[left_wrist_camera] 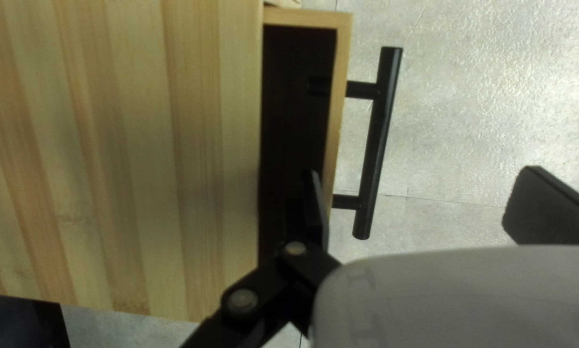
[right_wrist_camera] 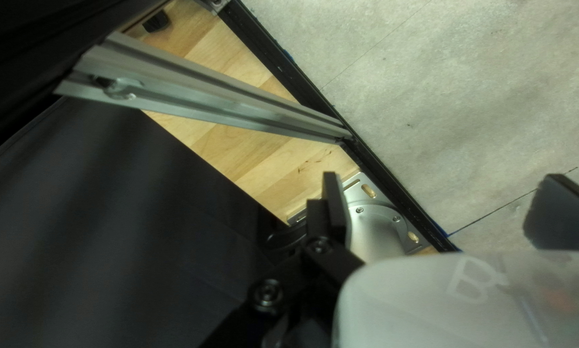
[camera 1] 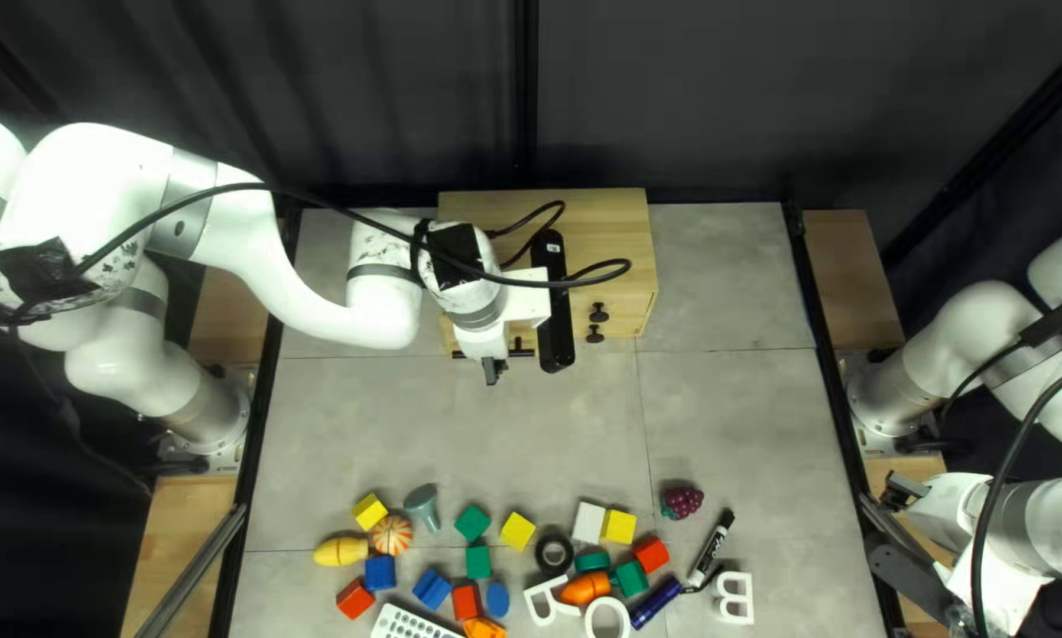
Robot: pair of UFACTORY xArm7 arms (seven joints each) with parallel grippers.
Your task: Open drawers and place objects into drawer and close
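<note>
Drawer [left_wrist_camera: 341, 71]: too dark inside to make out
Left gripper [camera 1: 492, 371]: pointing down near handle [left_wrist_camera: 376, 148], spread
Right gripper [camera 1: 903, 489]: spread, near tabletop [camera 1: 767, 414] edge

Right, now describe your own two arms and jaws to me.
My left arm and right arm are both smooth, rounded and white with grey bands. Black cables run loosely along both. My left arm also wears black patches, with dark speckled markings beside them. Each pair of jaws is black: flat plates on black links with silvery round pivots.
</note>
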